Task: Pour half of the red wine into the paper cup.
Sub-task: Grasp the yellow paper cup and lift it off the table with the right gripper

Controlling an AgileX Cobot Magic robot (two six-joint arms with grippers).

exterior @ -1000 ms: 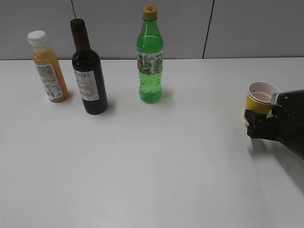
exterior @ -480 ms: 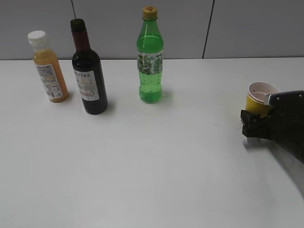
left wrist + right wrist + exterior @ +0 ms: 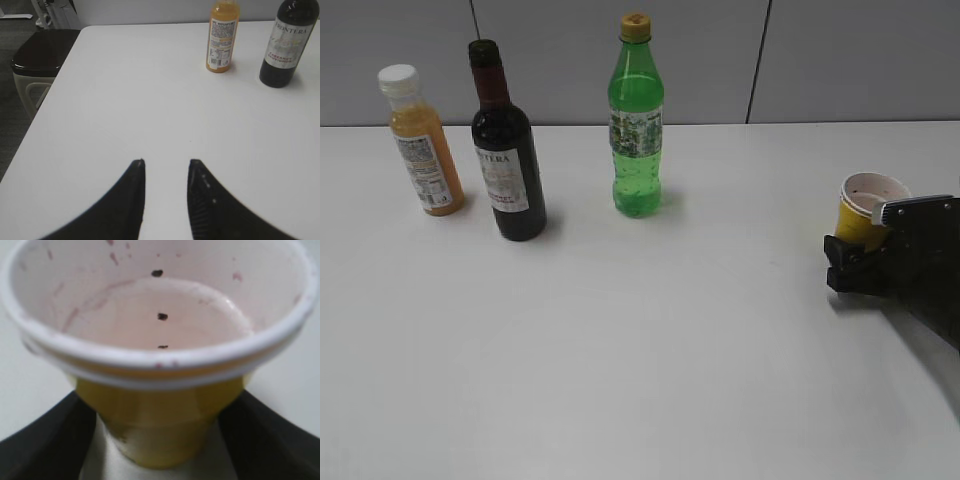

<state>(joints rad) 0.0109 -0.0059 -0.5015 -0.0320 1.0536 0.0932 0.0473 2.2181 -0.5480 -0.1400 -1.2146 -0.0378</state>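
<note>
R gripper (image 3: 842,262) is spread wide w/ the paper cup (image 3: 868,207) sitting btwn its fingers (image 3: 45,440), no squeeze that I can see. L gripper (image 3: 166,165) partly open, holding nothing; red wine (image 3: 288,42) upright far ahead to its right, beside OJ bottle (image 3: 221,37)

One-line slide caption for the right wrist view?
Right gripper straddles the yellow paper cup, fingers flanking its base; the whitish inside shows pink stains.
</note>
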